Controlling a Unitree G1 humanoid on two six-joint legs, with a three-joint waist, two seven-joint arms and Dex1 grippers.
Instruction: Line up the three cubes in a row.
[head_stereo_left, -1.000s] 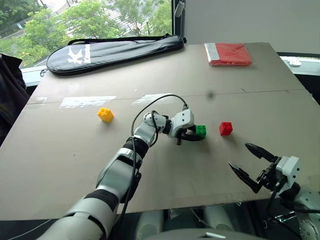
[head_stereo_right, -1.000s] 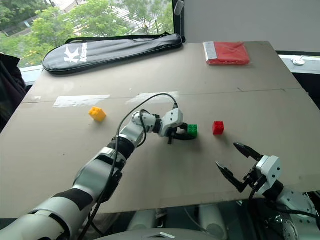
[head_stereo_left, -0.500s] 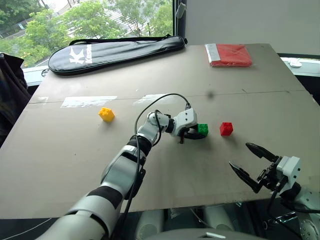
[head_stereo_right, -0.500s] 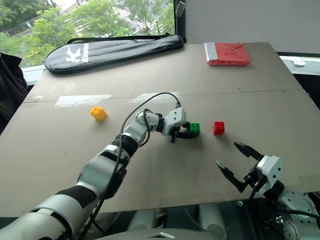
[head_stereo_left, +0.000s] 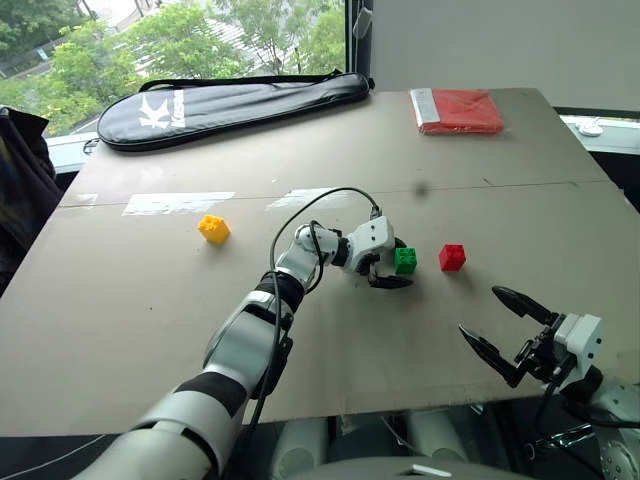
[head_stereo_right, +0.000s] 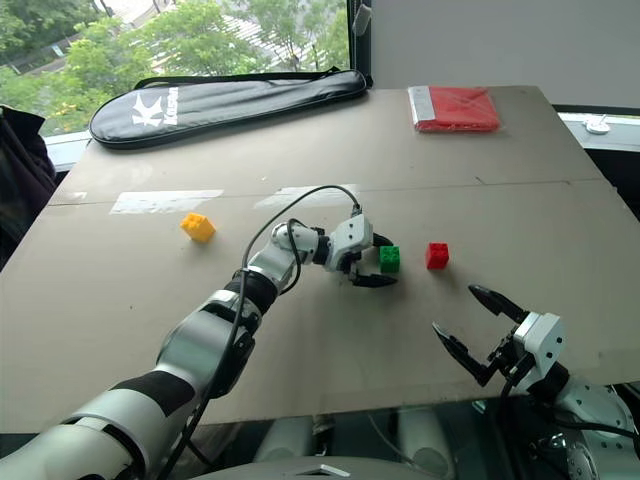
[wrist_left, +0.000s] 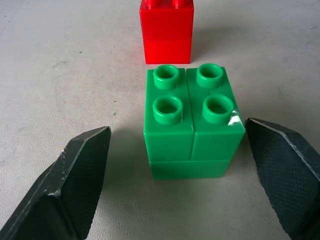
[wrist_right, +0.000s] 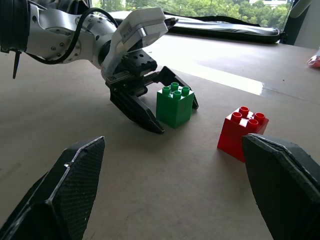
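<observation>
- The yellow cube (head_stereo_left: 212, 228) is sitting on the table (head_stereo_left: 150, 330) well off to the left gripper's left, far from the other two cubes; a black racket bag (head_stereo_left: 230, 100) is lying along the far edge beyond it.
- The left gripper (head_stereo_left: 392, 268) is reaching in from the left with its fingers spread apart, released; the green cube (wrist_left: 192, 122) is standing on the table between the fingers (wrist_left: 80, 175), a clear gap showing on only one side.
- The red cube (head_stereo_left: 452, 257) is resting just beyond the green one on the gripper's far side, near but apart; a flat red packet (head_stereo_left: 458, 108) is lying far behind.
- The right gripper (head_stereo_left: 508, 333) is hovering near the table's front edge, fingers wide and empty, both cubes ahead of it.
</observation>
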